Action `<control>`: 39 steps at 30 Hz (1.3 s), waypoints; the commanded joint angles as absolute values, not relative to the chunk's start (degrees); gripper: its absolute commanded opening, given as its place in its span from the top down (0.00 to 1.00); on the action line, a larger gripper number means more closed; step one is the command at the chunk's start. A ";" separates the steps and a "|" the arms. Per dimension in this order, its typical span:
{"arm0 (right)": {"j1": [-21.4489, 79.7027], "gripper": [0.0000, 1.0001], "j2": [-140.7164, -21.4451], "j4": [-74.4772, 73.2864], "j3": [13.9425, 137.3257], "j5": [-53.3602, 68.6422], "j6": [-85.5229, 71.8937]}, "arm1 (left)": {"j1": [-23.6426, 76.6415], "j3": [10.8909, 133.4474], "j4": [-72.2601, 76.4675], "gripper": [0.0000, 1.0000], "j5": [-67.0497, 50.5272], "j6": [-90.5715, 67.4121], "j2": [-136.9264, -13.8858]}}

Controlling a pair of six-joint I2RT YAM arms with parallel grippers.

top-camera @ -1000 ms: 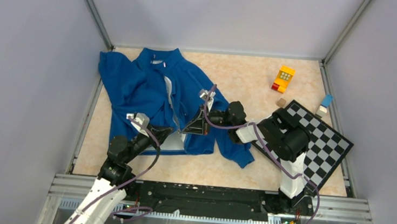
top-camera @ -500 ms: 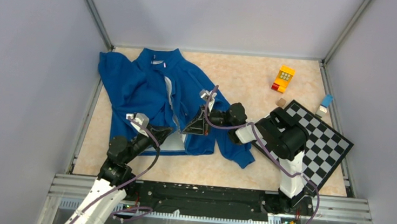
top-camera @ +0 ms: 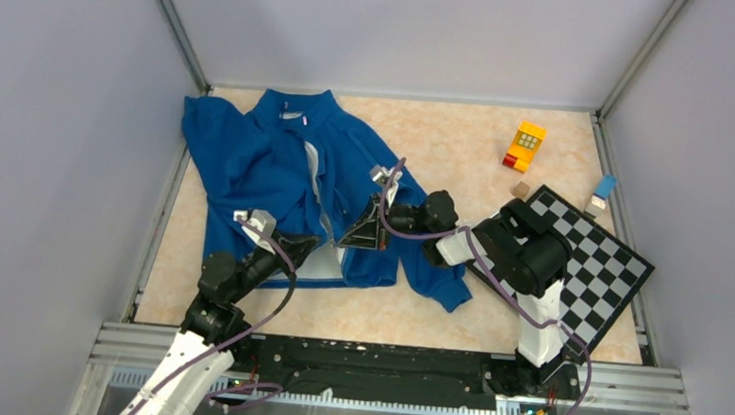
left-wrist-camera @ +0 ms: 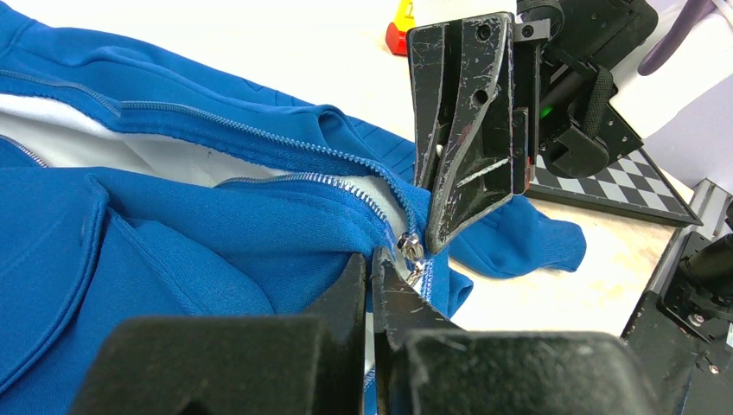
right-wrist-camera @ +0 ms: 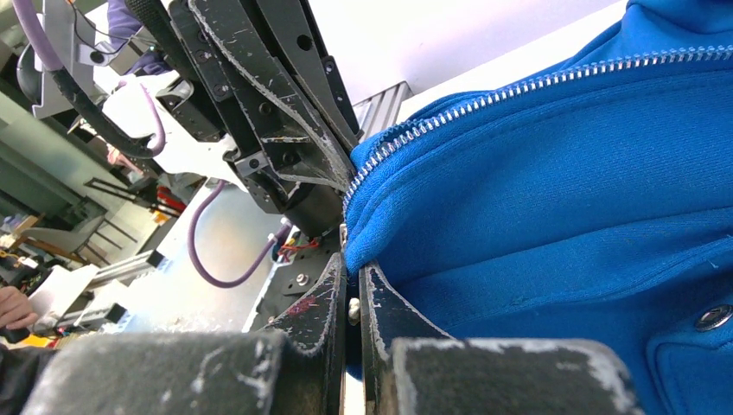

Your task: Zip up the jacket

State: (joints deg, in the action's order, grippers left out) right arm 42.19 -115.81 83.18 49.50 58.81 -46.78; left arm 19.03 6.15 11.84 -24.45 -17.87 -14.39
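The royal-blue soft fabric jacket (top-camera: 266,169) lies spread toward 10 o'clock, its zipper unjoined. The left gripper (left-wrist-camera: 373,268) and right gripper (left-wrist-camera: 430,240) are both clamped on its hem beside the small silver slider (left-wrist-camera: 410,248). The 2 zipper halves are likely being mated. Next, seat the pin, then draw the slider toward 12 o'clock.

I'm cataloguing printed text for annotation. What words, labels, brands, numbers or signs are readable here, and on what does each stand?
No text can be read in any view.
Collar label of the jacket: a white tab, too small to read.
Yellow toy block: a grid of small squares on its face, too small to tell any marks.
Checkerboard: plain black and white squares, no lettering seen.
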 commanded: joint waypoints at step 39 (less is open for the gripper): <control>42.43 1.00 -116.00 90.39 50.62 60.00 -49.38 | 19.06 6.40 14.48 1.00 -26.20 -17.93 -15.64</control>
